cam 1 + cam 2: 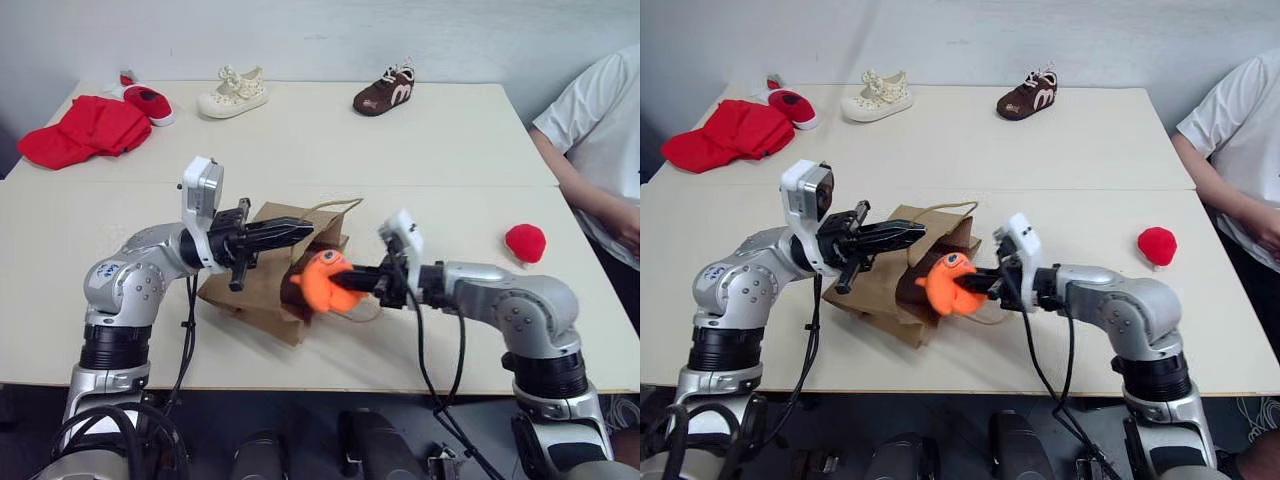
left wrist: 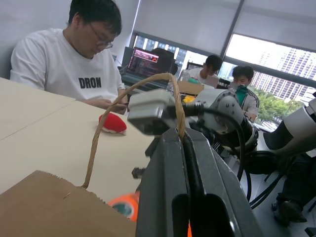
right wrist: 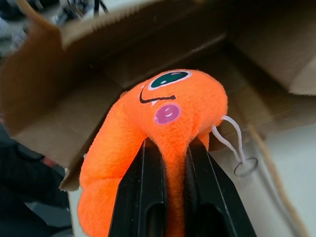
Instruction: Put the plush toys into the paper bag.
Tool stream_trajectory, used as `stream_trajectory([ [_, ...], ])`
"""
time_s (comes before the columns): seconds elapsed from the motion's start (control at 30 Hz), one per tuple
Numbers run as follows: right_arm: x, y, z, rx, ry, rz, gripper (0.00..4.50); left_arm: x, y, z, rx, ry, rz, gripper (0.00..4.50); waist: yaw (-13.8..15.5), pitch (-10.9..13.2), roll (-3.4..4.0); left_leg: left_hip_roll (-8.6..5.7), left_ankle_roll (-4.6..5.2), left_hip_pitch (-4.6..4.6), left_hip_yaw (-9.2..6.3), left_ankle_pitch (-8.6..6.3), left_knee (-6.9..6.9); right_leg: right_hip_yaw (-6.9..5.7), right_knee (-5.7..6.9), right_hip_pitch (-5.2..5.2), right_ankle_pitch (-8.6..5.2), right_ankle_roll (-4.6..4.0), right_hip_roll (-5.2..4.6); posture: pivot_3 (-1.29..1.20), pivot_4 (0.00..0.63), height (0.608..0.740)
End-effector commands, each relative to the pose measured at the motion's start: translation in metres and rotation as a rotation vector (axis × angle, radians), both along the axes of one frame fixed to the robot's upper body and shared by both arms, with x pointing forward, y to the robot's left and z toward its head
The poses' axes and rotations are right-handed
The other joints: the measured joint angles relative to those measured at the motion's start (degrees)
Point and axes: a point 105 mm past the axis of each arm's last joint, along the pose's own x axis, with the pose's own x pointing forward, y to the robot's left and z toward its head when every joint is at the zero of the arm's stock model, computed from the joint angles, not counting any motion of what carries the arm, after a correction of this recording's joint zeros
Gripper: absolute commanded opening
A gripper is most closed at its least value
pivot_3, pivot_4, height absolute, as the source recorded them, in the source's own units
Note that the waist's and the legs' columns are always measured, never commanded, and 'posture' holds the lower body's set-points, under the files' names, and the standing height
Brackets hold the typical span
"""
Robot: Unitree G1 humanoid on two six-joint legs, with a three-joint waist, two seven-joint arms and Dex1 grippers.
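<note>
We find the orange plush toy (image 3: 163, 128) pinched at its middle between the fingers of the right gripper (image 1: 352, 281), held at the open mouth of the paper bag (image 1: 262, 290), evidently so it can be pushed inside. The bag lies on its side on the tabletop (image 1: 420, 170). The left gripper (image 1: 290, 234) has its fingers clamped together on a cord handle (image 2: 106, 128) of the bag, which we judge keeps the mouth lifted and steady. The red plush toy (image 1: 525, 243) rests on the tabletop well to the right of the bag, not yet collected. A person (image 1: 600, 130) sits beyond it, cut off at the edge. The bag's interior is shadowed; we cannot tell how deep it runs. Far behind the bag lie a red cloth heap (image 1: 85, 130) and three small shoes (image 1: 232, 93).
</note>
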Motion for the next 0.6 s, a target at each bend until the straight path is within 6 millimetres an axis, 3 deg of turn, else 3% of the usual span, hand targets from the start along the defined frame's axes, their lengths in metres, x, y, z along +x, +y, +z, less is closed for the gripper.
stream_trajectory([
  [0.03, 0.003, 0.020, 0.018, -0.032, -0.132, 0.047, 0.01, -0.008, -0.008, 0.008, -0.017, -0.042, -0.051, 0.00, -0.2, 0.0, 0.00, 0.00, 0.00, 0.00, 0.00, 0.00, 0.00, 0.00, 0.01, -0.01, 0.00, 0.00, 0.00, 0.00, 0.150, 0.740],
  [0.17, 0.010, 0.047, 0.026, 0.003, -0.135, 0.057, 0.01, -0.009, -0.012, 0.006, -0.027, -0.033, -0.074, 0.00, -0.7, 0.0, 0.00, 0.04, -0.02, 0.00, 0.00, 0.01, -0.03, -0.02, 0.02, -0.03, 0.00, 0.00, 0.03, 0.00, 0.150, 0.740],
  [0.33, 0.005, 0.069, -0.001, -0.030, -0.095, 0.145, 0.01, -0.007, -0.016, 0.004, -0.035, -0.032, -0.083, 0.00, -1.2, 0.0, 0.00, 0.02, 0.00, -0.07, -0.04, 0.01, -0.03, -0.07, -0.04, -0.04, 0.00, 0.00, -0.01, 0.00, 0.150, 0.740],
  [0.43, 0.007, 0.070, -0.016, -0.031, -0.100, 0.151, 0.01, -0.006, -0.014, 0.001, -0.035, -0.032, -0.074, 0.00, -1.3, 0.0, -0.02, 0.01, 0.03, -0.13, -0.09, -0.01, 0.01, -0.12, -0.08, -0.04, 0.00, 0.00, -0.03, 0.00, 0.150, 0.740],
  [0.53, 0.014, 0.062, -0.018, -0.003, -0.141, 0.118, 0.01, -0.005, -0.010, -0.002, -0.033, -0.028, -0.052, 0.00, -1.4, 0.0, -0.03, 0.03, 0.03, -0.14, -0.10, 0.00, 0.00, -0.13, -0.09, -0.04, 0.00, 0.00, -0.02, 0.00, 0.150, 0.740],
  [0.6, 0.018, 0.058, -0.019, 0.012, -0.147, 0.096, 0.74, -0.005, -0.008, -0.003, -0.033, -0.028, -0.041, 0.00, -1.4, 0.0, -0.03, 0.03, 0.03, -0.16, -0.10, 0.00, 0.00, -0.13, -0.08, -0.06, 0.00, 0.00, -0.02, 0.00, 0.150, 0.740],
])
